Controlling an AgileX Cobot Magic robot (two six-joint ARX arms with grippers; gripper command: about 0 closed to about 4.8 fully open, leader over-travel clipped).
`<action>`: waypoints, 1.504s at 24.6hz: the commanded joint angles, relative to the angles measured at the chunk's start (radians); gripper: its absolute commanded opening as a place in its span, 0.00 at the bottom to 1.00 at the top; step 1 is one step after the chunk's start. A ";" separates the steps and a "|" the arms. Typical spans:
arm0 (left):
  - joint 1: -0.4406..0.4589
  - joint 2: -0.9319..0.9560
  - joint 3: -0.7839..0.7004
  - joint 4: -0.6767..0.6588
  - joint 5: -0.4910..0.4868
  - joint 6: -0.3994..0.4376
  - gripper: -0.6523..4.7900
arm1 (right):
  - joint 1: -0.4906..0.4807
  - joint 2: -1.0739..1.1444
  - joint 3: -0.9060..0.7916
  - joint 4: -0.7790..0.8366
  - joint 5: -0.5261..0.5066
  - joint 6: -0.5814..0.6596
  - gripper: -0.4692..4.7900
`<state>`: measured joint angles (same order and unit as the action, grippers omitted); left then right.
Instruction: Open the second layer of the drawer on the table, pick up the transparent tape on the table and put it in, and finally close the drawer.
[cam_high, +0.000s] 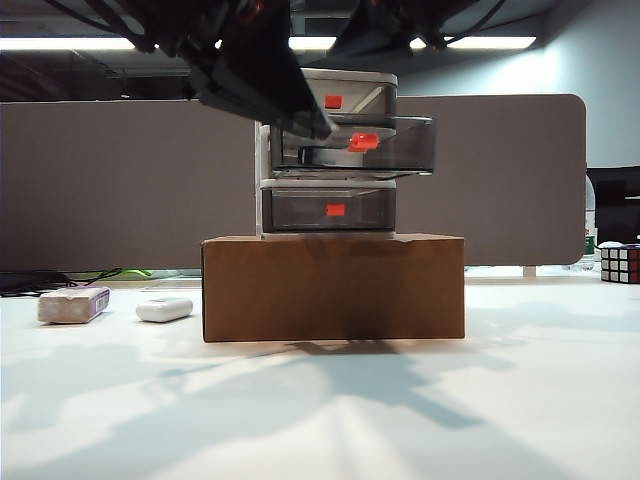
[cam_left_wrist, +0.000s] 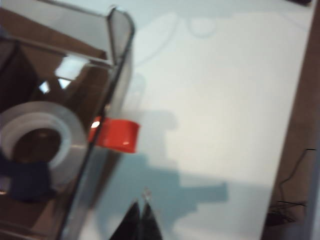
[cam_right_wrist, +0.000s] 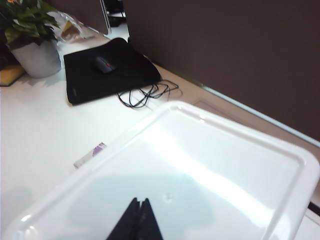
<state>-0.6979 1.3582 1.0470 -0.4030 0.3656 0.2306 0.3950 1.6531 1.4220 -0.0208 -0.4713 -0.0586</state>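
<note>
1. Wide white table (cam_high: 560, 400), bare in front; on the left, well apart from the cabinet, a grey block with a purple end (cam_high: 73, 304) and a white pebble-like piece (cam_high: 164, 309); at the far right edge, a puzzle cube (cam_high: 620, 263).
2. Brown cardboard box (cam_high: 333, 287) at the middle of the table, serving as a stand.
3. On top of the box, the white three-tier drawer cabinet (cam_high: 262, 180); top and bottom drawers pushed in.
4. Middle drawer (cam_high: 400, 150) pulled out toward the camera, its red tab (cam_high: 363, 142) facing forward; same tab (cam_left_wrist: 116, 135) plain in the left wrist view.
5. Clear tape roll (cam_left_wrist: 40, 145) already lying flat inside the middle drawer, dark cutter end toward the near corner; seen through the smoky wall.
6. Left gripper (cam_left_wrist: 141, 220) pressed narrow, tips together, empty; hanging outside the drawer front, just beside and a little off from the red tab.
7. Right gripper (cam_right_wrist: 137, 220) also pinched together, empty, hovering above the cabinet's white top (cam_right_wrist: 210, 165), away from the drawer front.
8. Judged: only the closing push left. Drawer's travel straight back into the frame; drawer front lying between the left tips and the cabinet, so left arm nearer and better placed to press on or beside the tab.
</note>
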 joint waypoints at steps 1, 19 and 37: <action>0.002 0.016 0.002 0.040 -0.043 -0.002 0.11 | 0.002 0.004 0.008 -0.019 0.001 0.002 0.08; 0.003 0.105 0.003 0.345 -0.364 0.008 0.11 | 0.002 0.008 0.008 -0.186 0.051 -0.073 0.08; 0.004 -0.214 -0.072 0.139 -0.361 0.103 0.11 | 0.001 -0.248 -0.030 -0.310 0.056 -0.210 0.08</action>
<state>-0.6971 1.2030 1.0008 -0.2451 -0.0006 0.3229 0.3954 1.4544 1.4162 -0.2840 -0.4126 -0.2386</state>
